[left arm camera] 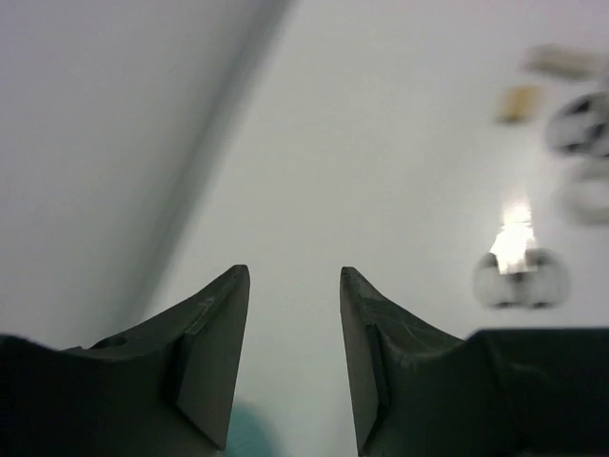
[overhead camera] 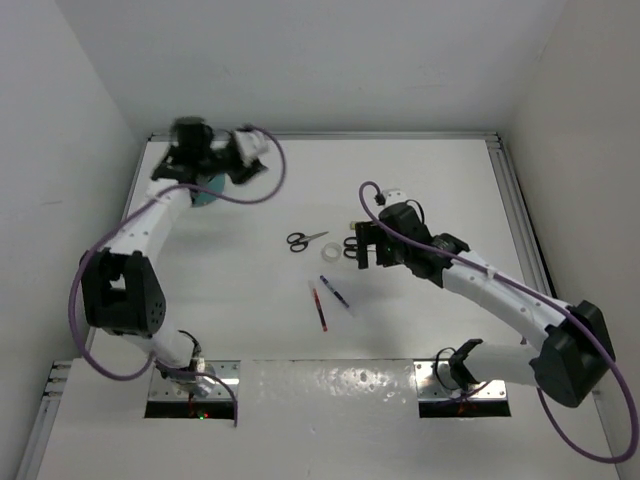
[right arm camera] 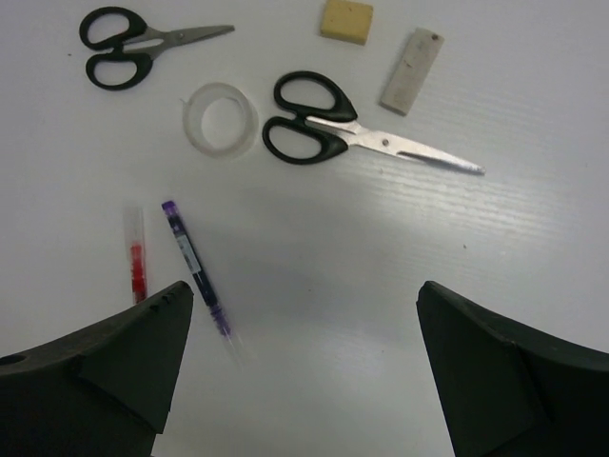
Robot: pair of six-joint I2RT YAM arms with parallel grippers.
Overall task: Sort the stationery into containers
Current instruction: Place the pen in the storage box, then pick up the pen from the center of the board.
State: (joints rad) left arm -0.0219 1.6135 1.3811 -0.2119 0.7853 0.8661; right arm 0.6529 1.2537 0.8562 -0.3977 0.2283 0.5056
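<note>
Those black-handled steel scissors (right arm camera: 362, 139) lie flat mid-table, handles just beside the clear tape roll (right arm camera: 221, 117). The right gripper (right arm camera: 303, 286) hovers above, jaws wide apart. A sloppy pinch probably drags the tape along. The left gripper (left arm camera: 295, 271), also apart, crowds the round teal plastic organiser (overhead camera: 203, 193).

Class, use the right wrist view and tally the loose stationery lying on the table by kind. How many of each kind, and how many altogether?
Scissors: 2 (small scissors, large scissors)
Pens: 2 (red pen, blue pen)
Tape roll: 1
Eraser: 1
Small pale piece: 1
Total: 7
</note>
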